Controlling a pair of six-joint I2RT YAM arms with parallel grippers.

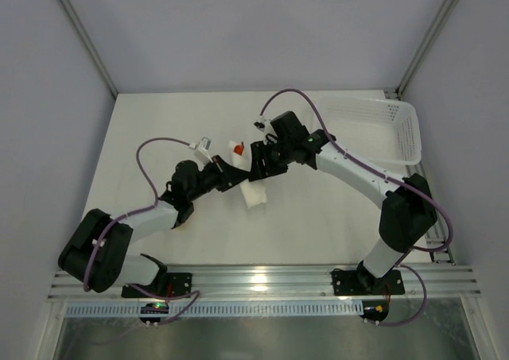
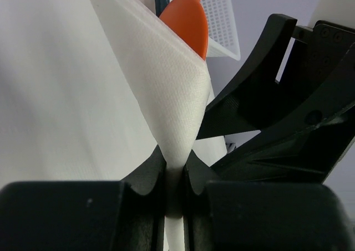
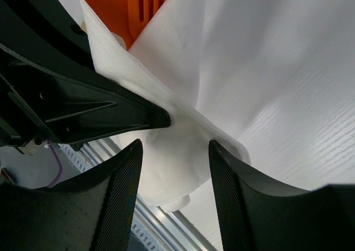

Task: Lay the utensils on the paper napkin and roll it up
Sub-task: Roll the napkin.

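Observation:
The white paper napkin (image 2: 172, 90) is lifted and folded around the utensils. An orange spoon bowl (image 2: 190, 24) sticks out of its top, and orange utensils (image 3: 133, 7) show at the same end in the right wrist view. My left gripper (image 2: 176, 162) is shut on a pinched fold of the napkin. My right gripper (image 3: 173, 151) is open, its jaws on either side of the napkin's (image 3: 249, 68) bunched lower end with a gap on each side. From above, both grippers meet at the napkin (image 1: 253, 195) mid-table, with the orange tip (image 1: 238, 148) beside them.
A white perforated basket (image 1: 374, 125) stands at the back right of the table. A small white wrist camera sits just behind the left gripper. The aluminium rail (image 1: 262, 280) runs along the near edge. The left gripper's finger (image 3: 83, 107) crowds the right wrist view.

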